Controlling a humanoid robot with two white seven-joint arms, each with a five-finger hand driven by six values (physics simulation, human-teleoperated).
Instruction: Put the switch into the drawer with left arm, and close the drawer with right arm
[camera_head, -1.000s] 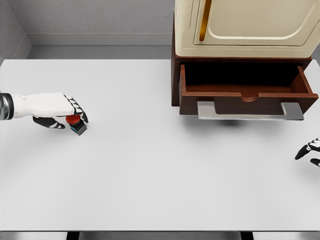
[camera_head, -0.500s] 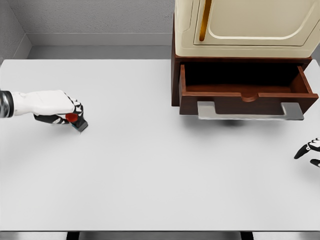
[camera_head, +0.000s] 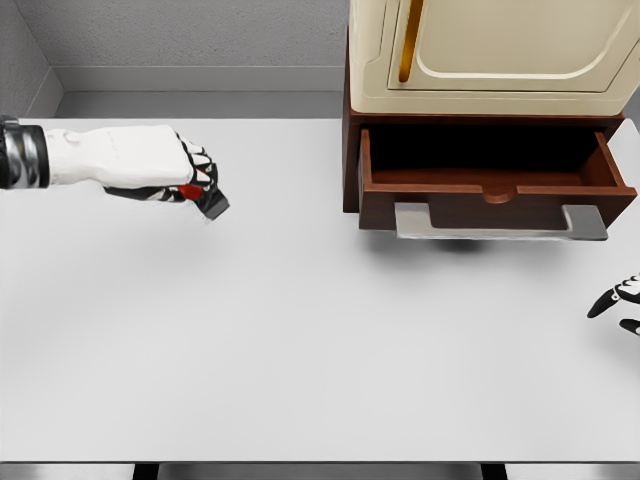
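Note:
My left hand (camera_head: 196, 186) hangs above the white table (camera_head: 300, 340) at the upper left, fingers curled around the switch (camera_head: 205, 198), a small dark block with a red button. The brown wooden drawer (camera_head: 490, 190) stands pulled open at the upper right, with a dark hollow inside and a grey metal handle (camera_head: 500, 222) along its front. The switch is well left of the drawer. Only the fingertips of my right hand (camera_head: 620, 303) show at the right edge, spread and holding nothing.
A cream cabinet (camera_head: 490, 50) with a brass handle (camera_head: 408, 40) sits on top of the drawer unit. A grey wall runs behind the table.
My left hand has lifted the switch off the table and carried it up and to the right, toward the drawer. The right hand has stayed put.

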